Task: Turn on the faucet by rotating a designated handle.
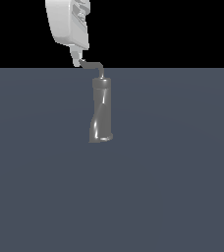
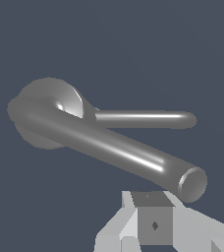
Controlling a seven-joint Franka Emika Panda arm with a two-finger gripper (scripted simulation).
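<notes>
The faucet (image 1: 102,113) is a shiny grey twisted column standing upright in the middle of the exterior view. Its thin bent handle (image 1: 93,65) rises from the collar and reaches toward the exterior view's left. My gripper (image 1: 77,59) comes down from above and its narrow tip touches the handle's free end. Its fingers look pressed together with nothing between them. In the wrist view the handle (image 2: 114,150) is a thick bar running from the column's round top (image 2: 47,98) to a capped end just beside my gripper (image 2: 153,216).
A flat blue-grey floor (image 1: 182,187) surrounds the faucet, with a black background above it. In the wrist view a slimmer grey rod (image 2: 148,119) sticks out sideways from below the faucet's top, behind the handle.
</notes>
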